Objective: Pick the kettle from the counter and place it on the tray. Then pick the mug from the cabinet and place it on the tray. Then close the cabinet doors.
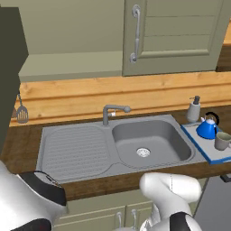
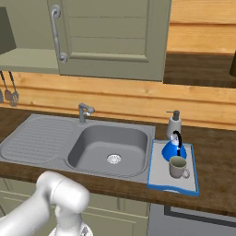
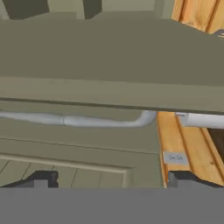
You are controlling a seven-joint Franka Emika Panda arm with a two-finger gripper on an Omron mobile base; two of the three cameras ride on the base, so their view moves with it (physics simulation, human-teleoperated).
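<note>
Gripper: fingers spread wide, empty, facing an olive panelled cabinet door with silver bar handle. Blue squat kettle and grey cylindrical mug stood on the blue-rimmed tray, on the dark wooden worktop beside the steel sink.

A grey steel sink with a ribbed draining board on its left and a round drain in its basin is seen. A grey tap is mounted behind the basin. A grey soap pump bottle is placed at the back right. Utensils are hung on the orange-wood wall panelling. Small lower cupboard doors are visible below.
</note>
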